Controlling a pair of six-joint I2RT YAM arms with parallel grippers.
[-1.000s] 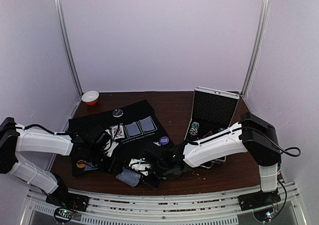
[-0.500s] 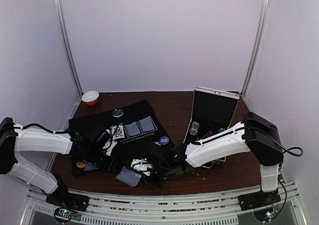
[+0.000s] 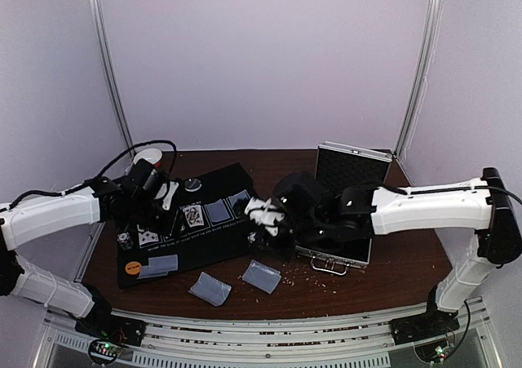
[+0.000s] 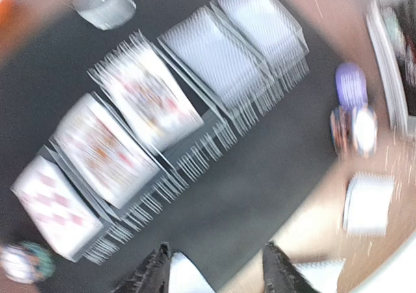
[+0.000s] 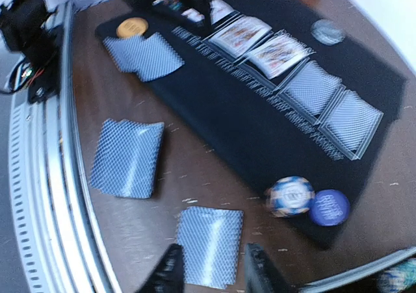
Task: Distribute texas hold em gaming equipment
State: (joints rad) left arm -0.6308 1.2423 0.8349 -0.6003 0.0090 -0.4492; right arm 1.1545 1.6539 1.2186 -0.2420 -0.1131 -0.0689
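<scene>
On the brown table (image 3: 400,262) with its black mat (image 5: 260,137), the right gripper (image 5: 212,249), jaws apart and empty, hangs over a face-down card (image 5: 209,231), with chips (image 5: 291,195) ahead to its right. The left gripper (image 4: 216,245), also parted and empty, faces the card row (image 4: 149,104).

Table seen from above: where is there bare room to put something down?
Bare table at the near right, in front of the case and right of the loose card piles; also the far strip between mat and case. Crowded: the mat, lined with cards.
</scene>
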